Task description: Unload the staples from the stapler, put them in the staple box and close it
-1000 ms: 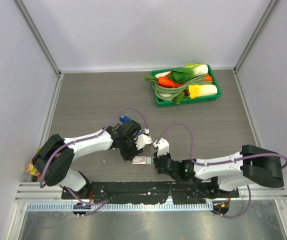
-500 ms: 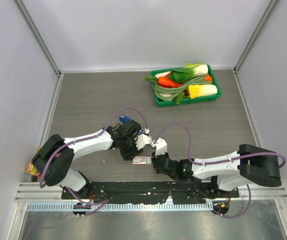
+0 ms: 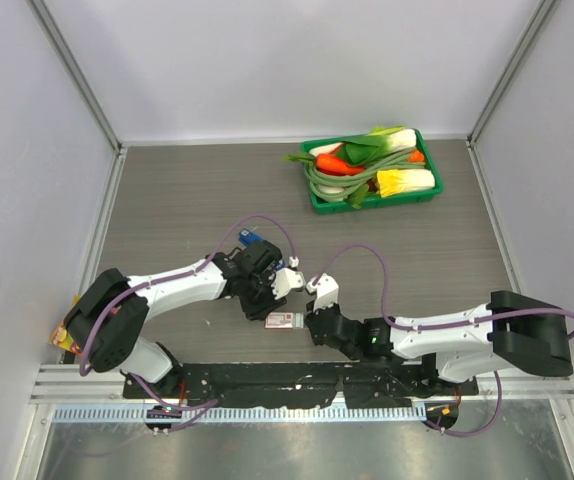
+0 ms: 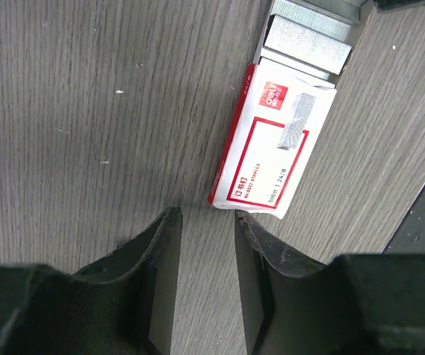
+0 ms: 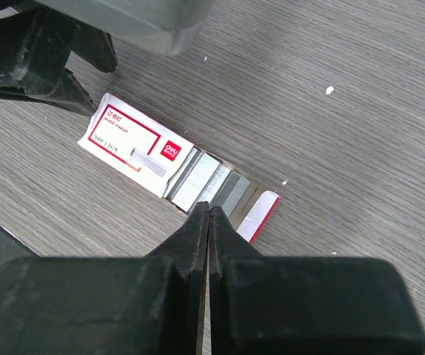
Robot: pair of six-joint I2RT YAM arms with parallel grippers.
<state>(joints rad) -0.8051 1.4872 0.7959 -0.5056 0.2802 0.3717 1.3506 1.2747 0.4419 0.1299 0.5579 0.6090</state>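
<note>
staples aren't discernible in clenched right pincer (image 5: 207, 211) above flat red-and-white cardboard box (image 5: 124, 137); left pincer (image 4: 206, 219) released; likely drop-off: opening next.

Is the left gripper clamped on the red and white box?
No, the left gripper is open, bare table showing in its gap, and the red-and-white box lies past its tips.

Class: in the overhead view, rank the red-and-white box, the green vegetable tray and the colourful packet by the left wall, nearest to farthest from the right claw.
From the right claw:
1. Red-and-white box, just beside its tips.
2. Green vegetable tray, far side, rightward.
3. Colourful packet, at the left wall.
</note>
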